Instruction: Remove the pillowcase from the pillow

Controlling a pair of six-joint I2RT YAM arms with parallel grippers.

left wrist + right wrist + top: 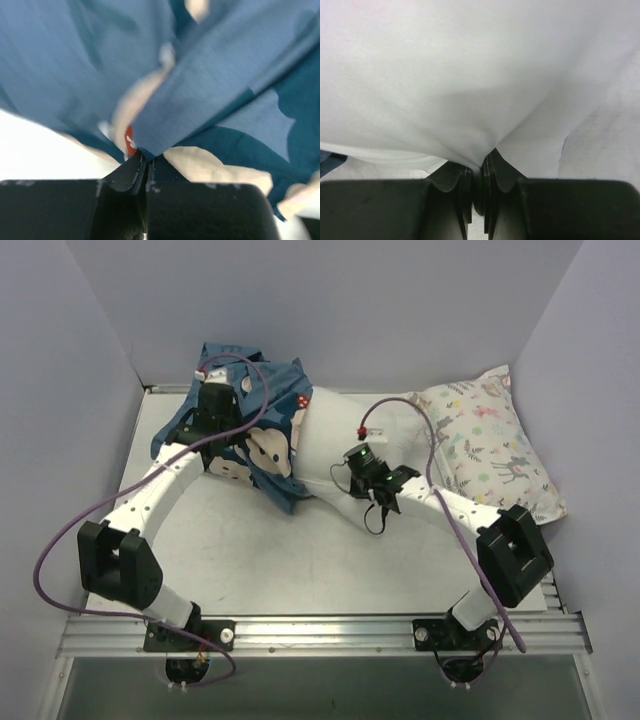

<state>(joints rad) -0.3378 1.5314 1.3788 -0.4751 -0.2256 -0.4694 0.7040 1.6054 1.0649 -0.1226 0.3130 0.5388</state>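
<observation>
Blue pillowcase: over the pillow's left end, near the table's far edge.
Left jaws: clamped on pillowcase.
Right jaws: clamped on pillow.

A deer-print cushion lies far right on the table, perhaps touching the wall.

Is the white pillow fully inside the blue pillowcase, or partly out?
Partly out: the pillow lies bare on its right side; the pillowcase covers only its left end.
</observation>
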